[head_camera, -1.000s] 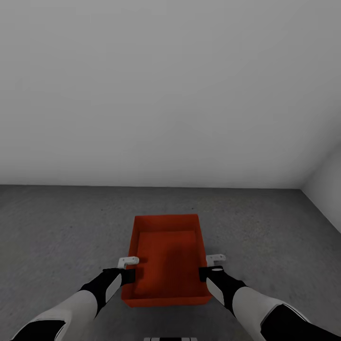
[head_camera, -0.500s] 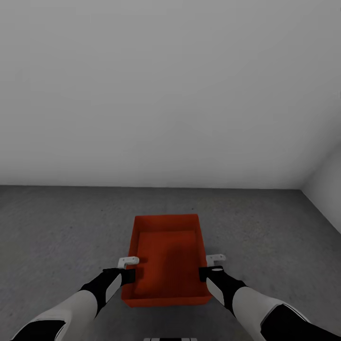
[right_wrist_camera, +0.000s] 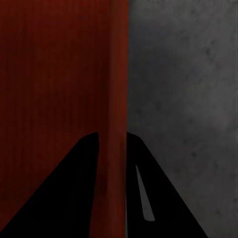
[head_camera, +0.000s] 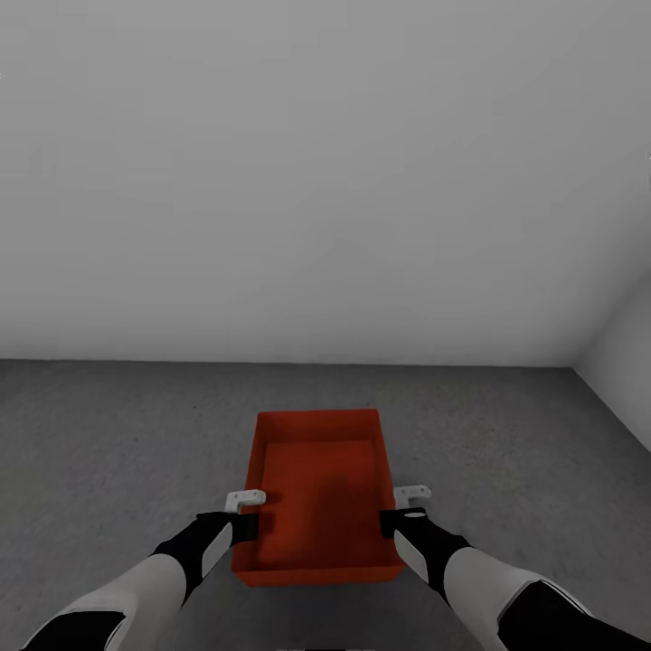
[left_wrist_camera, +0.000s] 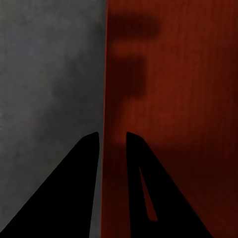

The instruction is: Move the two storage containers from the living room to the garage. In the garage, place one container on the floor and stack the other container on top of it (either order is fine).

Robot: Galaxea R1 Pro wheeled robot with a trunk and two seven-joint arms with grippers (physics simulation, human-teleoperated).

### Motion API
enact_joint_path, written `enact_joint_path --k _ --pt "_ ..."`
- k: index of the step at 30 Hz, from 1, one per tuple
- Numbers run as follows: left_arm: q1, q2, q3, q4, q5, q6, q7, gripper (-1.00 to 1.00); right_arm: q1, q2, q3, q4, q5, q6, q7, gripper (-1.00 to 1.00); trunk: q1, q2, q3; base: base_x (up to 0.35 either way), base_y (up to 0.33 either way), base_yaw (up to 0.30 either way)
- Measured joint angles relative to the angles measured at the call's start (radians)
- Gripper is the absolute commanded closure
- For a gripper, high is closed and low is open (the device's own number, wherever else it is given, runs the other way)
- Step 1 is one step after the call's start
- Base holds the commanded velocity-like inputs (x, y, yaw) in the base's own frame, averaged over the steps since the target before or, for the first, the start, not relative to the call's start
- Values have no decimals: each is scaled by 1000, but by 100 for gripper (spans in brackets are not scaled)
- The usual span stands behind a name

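One orange-red storage container (head_camera: 316,488) sits open-top between my two arms, over the dark grey garage floor (head_camera: 117,434). My left gripper (head_camera: 254,516) is shut on the container's left wall, one finger inside and one outside; the left wrist view shows the gripper (left_wrist_camera: 112,135) straddling that red wall (left_wrist_camera: 168,99). My right gripper (head_camera: 390,515) is shut on the right wall in the same way, and the right wrist view shows the gripper (right_wrist_camera: 112,135) astride the red wall (right_wrist_camera: 116,74). Whether the container touches the floor I cannot tell.
A plain grey-white wall (head_camera: 325,181) stands ahead, meeting the floor a short way beyond the container. A second wall (head_camera: 628,353) closes the corner at the right. Bare concrete floor (right_wrist_camera: 183,74) lies on both sides of the container.
The line where wall meets floor sits slightly lower in the picture, so the camera has shifted a little. The container and both grippers keep their places in the view.
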Motion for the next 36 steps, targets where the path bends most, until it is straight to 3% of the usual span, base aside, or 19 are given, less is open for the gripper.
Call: enact_joint_path --k 4,17,36 --pt "0 0 0 1 0 0 0 100 0 0 2 1 -2 0 0 100 8 -14 -1 0 0 0" --pt "0 0 0 1 0 0 0 100 0 0 1 1 -1 0 0 100 57 -105 -40 0 0 0" --pt "0 1 4 0 -4 0 -3 100 0 1 -9 0 10 2 1 100 58 -105 -41 0 0 0"
